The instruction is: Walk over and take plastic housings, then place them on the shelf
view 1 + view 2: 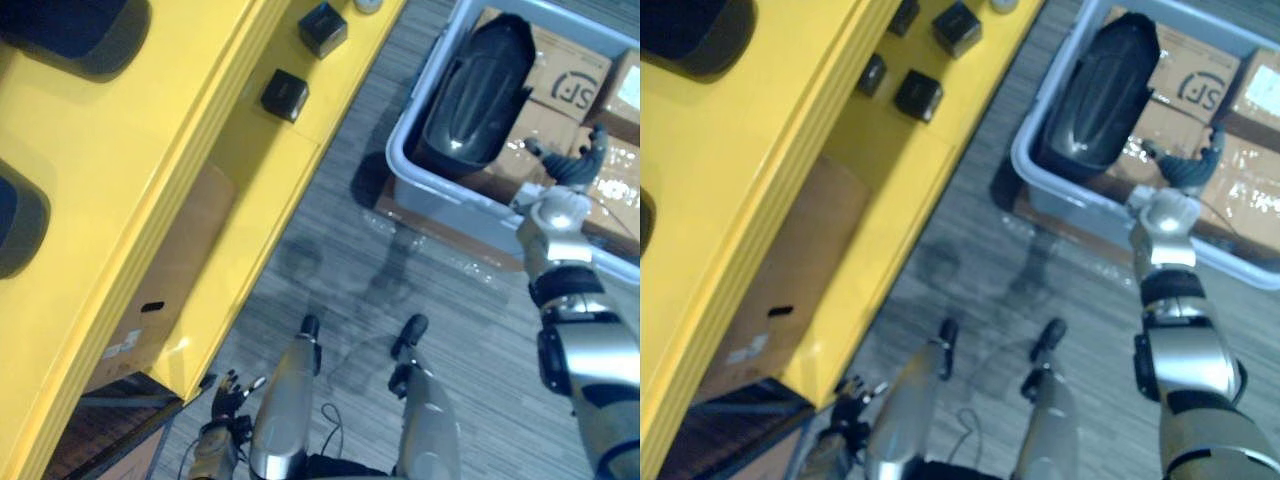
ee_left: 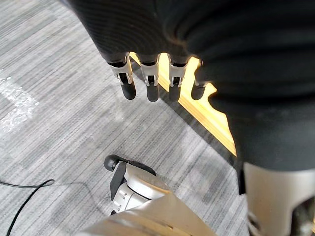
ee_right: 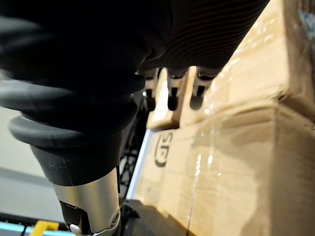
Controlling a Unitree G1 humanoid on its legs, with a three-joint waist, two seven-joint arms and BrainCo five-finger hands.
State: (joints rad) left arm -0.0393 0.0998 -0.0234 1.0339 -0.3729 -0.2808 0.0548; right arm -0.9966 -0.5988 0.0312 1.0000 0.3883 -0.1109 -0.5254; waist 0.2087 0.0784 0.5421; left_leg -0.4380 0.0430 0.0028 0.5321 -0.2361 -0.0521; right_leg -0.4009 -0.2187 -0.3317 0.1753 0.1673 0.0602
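Note:
A black glossy plastic housing (image 1: 475, 95) leans on end in the near left corner of a grey-blue bin (image 1: 400, 150) on the floor at the right. My right hand (image 1: 572, 165) hovers over the bin's near edge just right of the housing, holding nothing. Its fingers (image 3: 170, 101) reach out nearly level above taped cardboard. The yellow shelf (image 1: 200, 130) runs along the left. On its top level lie two dark rounded housings (image 1: 75, 35) (image 1: 15, 220). Low down by the shelf's near corner, my left hand (image 1: 225, 395) is open and idle, with straight fingers (image 2: 150, 91) over the carpet.
Taped cardboard boxes (image 1: 565, 80) fill the rest of the bin beside the housing. Small black boxes (image 1: 285, 95) (image 1: 322, 28) sit on a lower shelf level. A brown cardboard box (image 1: 170, 290) stands under the shelf. Grey striped carpet (image 1: 400, 260) lies between shelf and bin.

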